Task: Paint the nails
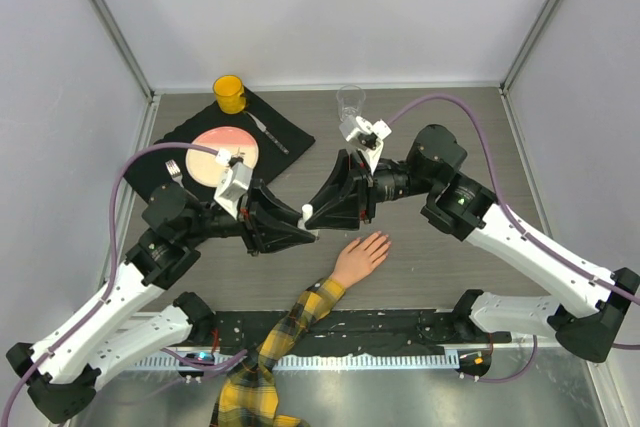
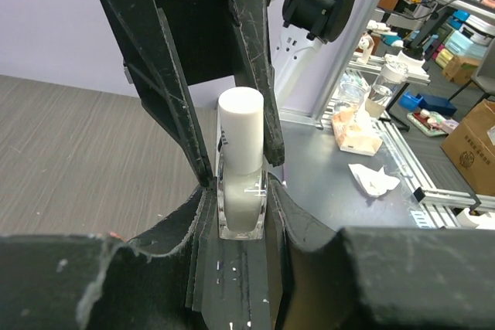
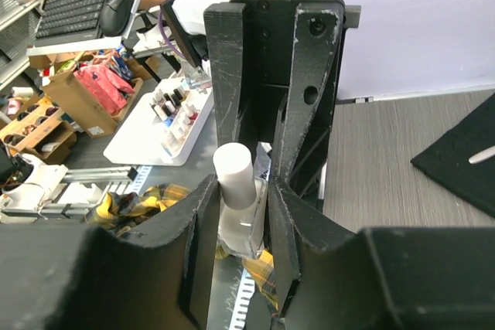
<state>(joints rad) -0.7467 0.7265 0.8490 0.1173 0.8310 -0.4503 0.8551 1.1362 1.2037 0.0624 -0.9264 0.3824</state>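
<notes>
If the left claw (image 1: 306, 232), pinching the clear bottle (image 2: 242, 210), slackens while the right claw (image 1: 320, 215) bracketing the white cap (image 2: 241, 133) twists, polish could spill onto the surface (image 1: 450, 127). Whether the right claw grips yet, I cannot tell. Both arms reach inward, meeting mid-frame above and to the left of the mannequin hand (image 1: 360, 257).

In the top view the nails (image 1: 383, 241) of the mannequin hand (image 1: 360, 257) are too small to make out; the plaid sleeve (image 1: 262, 372) runs off the bottom edge. At centre the bottle (image 1: 308, 212) shows only its white cap, the rest hidden between left gripper (image 1: 310, 236) and right gripper (image 1: 318, 217), which perhaps touches the cap.
</notes>
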